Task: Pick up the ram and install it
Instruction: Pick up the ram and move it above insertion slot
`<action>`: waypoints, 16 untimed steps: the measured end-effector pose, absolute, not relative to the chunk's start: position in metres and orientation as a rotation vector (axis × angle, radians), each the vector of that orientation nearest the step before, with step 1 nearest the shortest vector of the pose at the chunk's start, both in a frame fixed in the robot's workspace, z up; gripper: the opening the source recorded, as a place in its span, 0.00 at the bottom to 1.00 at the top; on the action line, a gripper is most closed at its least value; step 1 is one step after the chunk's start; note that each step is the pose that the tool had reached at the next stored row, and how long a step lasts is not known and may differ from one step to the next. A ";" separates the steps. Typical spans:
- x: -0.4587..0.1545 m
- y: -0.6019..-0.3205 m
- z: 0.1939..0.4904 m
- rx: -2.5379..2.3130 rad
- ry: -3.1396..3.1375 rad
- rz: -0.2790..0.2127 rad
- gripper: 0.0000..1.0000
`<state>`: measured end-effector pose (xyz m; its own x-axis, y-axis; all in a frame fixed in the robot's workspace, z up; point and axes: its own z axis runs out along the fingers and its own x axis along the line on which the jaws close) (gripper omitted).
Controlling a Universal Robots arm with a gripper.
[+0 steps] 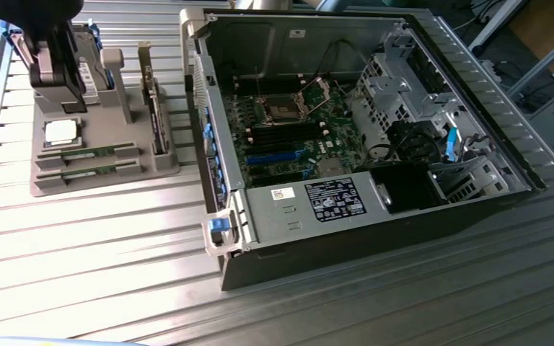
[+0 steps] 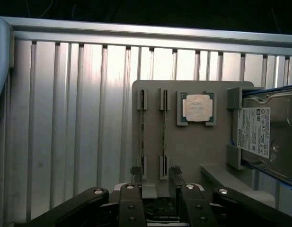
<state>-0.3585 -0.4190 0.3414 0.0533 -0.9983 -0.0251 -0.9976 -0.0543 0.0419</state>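
Two ram sticks, wrist-view gripper spread, exterior-view open case

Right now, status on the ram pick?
Gripper by gray holder, jaws open, empty. Ram in its slot, second stick alongside. CPU beside them, not in the way.

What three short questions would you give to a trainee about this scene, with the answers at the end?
1. True or false: two ram sticks stand on edge in slots of the grey holder.
2. Which part lies in the holder beside the sticks? A) a processor chip B) a fan C) a screwdriver
3. Fill in the missing word: the end effector is ___ and holds nothing.
Key: 1 true; 2 A; 3 open.
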 end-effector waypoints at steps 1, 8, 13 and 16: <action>-0.359 -0.419 0.341 2.270 -2.151 -0.074 0.36; -0.359 -0.419 0.339 2.270 -2.151 -0.074 0.36; -0.359 -0.419 0.336 2.270 -2.151 -0.074 0.36; -0.359 -0.419 0.335 2.270 -2.151 -0.074 0.36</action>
<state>-0.3586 -0.4191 0.3347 0.0533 -0.9983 -0.0252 -0.9976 -0.0543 0.0418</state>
